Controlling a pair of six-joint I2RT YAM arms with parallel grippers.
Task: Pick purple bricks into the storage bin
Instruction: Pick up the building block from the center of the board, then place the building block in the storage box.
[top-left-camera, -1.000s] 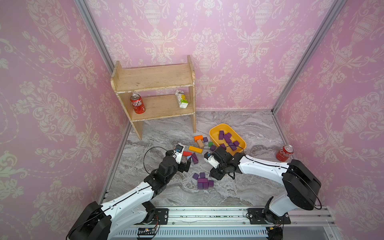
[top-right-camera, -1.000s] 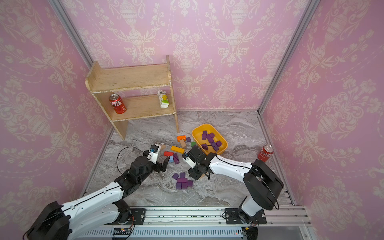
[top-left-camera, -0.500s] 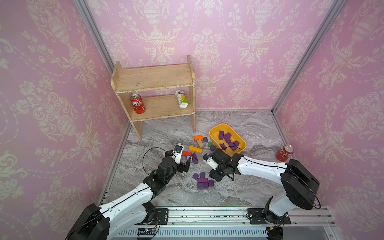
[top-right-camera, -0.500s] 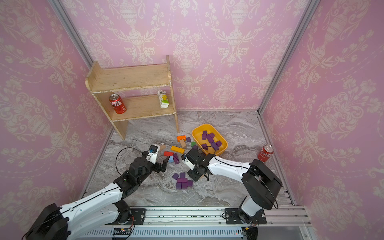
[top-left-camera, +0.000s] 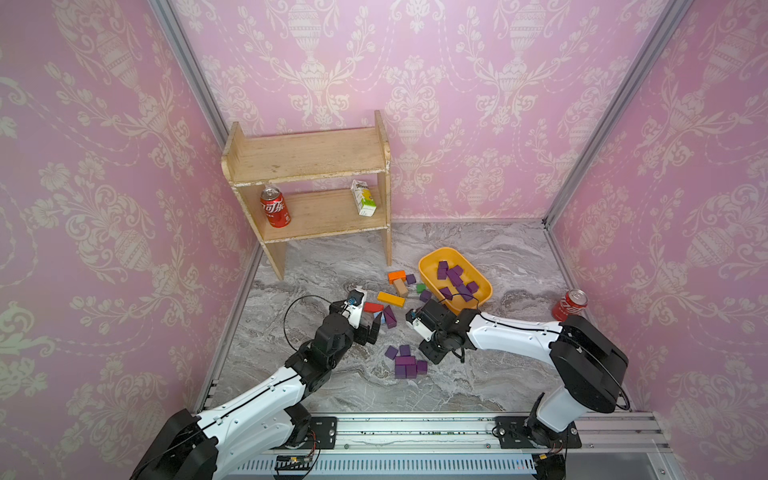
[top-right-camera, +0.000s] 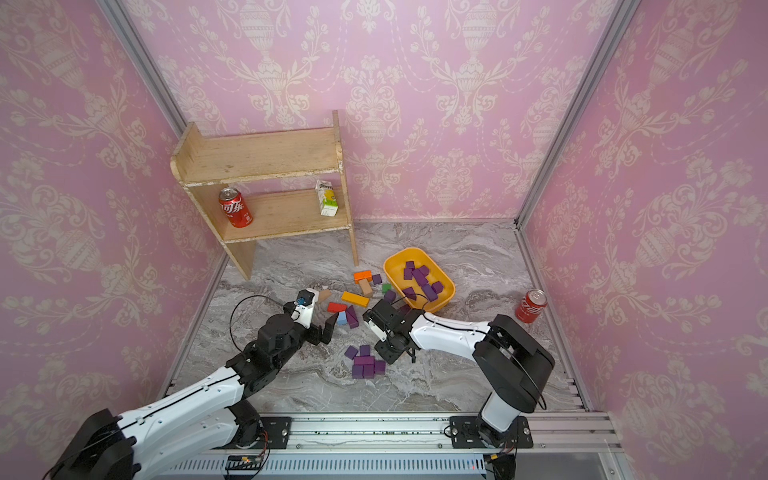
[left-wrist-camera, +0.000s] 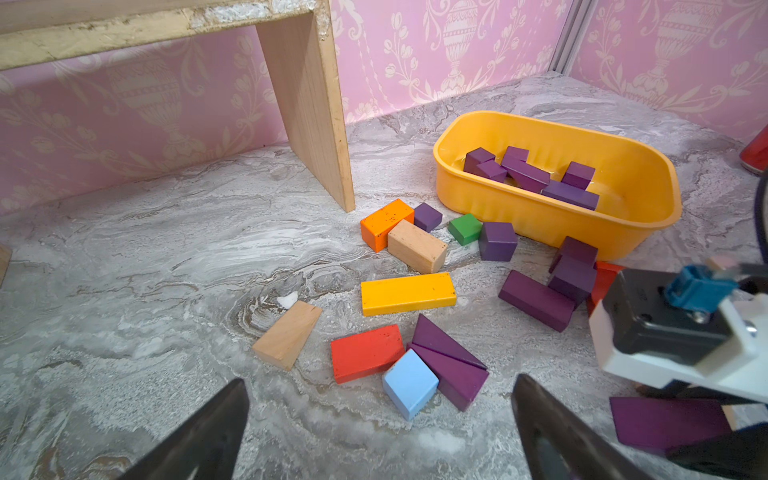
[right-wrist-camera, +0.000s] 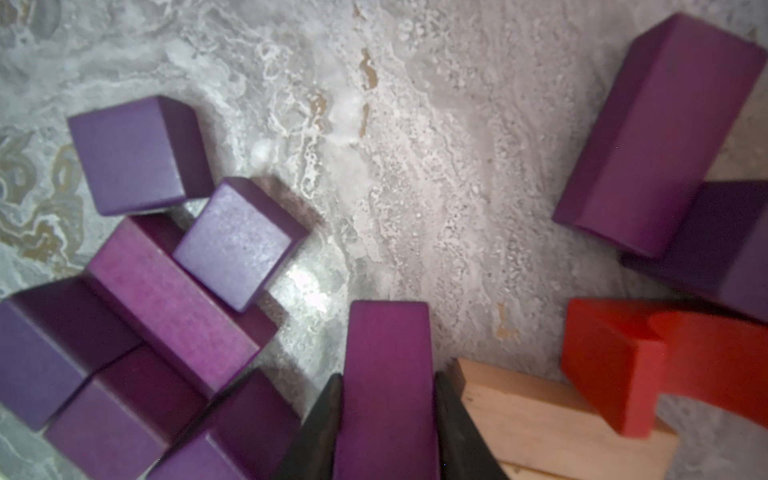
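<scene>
The yellow storage bin (top-left-camera: 428, 261) (top-right-camera: 392, 270) (left-wrist-camera: 540, 220) lies right of centre with several purple bricks (top-left-camera: 455, 278) (left-wrist-camera: 528, 174) inside. More purple bricks (top-left-camera: 405, 365) (top-right-camera: 365, 365) (right-wrist-camera: 174, 291) sit clustered on the marble floor. My right gripper (top-left-camera: 430, 356) (right-wrist-camera: 388, 380) points down beside that cluster, shut on a purple bar (right-wrist-camera: 388, 353) standing between its fingers. My left gripper (top-left-camera: 368, 328) (left-wrist-camera: 379, 384) is open and raised, just short of two purple wedges (left-wrist-camera: 449, 361) and a light blue block (left-wrist-camera: 409, 384).
Red (left-wrist-camera: 365, 353), yellow (left-wrist-camera: 407, 293), orange (left-wrist-camera: 384, 222), green (left-wrist-camera: 465, 228) and tan (left-wrist-camera: 415, 245) blocks lie mixed with loose purple ones before the bin. A wooden shelf (top-left-camera: 307, 158) holds a cola can (top-left-camera: 274, 208) and a carton (top-left-camera: 363, 199). Another can (top-left-camera: 570, 305) stands far right.
My right gripper has closed on the purple bar and lowered slightly beside the cluster. The left arm has barely moved and stays open.
</scene>
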